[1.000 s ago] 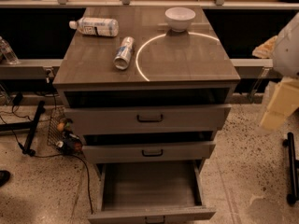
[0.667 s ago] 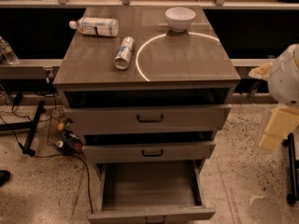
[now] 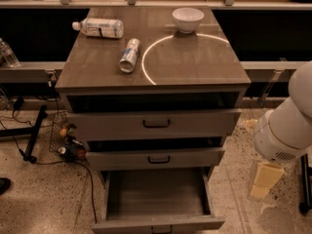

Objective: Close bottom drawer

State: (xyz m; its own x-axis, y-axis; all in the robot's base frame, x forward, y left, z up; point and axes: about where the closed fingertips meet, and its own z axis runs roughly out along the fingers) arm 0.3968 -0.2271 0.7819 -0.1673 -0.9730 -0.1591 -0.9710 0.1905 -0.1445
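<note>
The bottom drawer (image 3: 157, 224) of the grey wood-grain cabinet (image 3: 151, 67) is pulled far out, and its inside looks empty. Its front panel with the small dark handle sits at the lower edge of the camera view. The two drawers above, the top one (image 3: 156, 124) and the middle one (image 3: 156, 159), stand slightly ajar. My white arm (image 3: 285, 128) comes in from the right. My gripper (image 3: 263, 180), with cream-coloured fingers, hangs to the right of the open drawer, apart from it and at about the height of the cabinet top.
On the cabinet top lie a plastic bottle (image 3: 100, 28) and a can (image 3: 129, 55), and a white bowl (image 3: 187, 19) stands at the back. A wire basket (image 3: 66, 138) and cables (image 3: 29, 155) sit left of the cabinet. A black stand leg (image 3: 305, 189) is at the far right.
My arm and gripper have moved down and a little left, to about the level of the cabinet top. The drawers have not moved.
</note>
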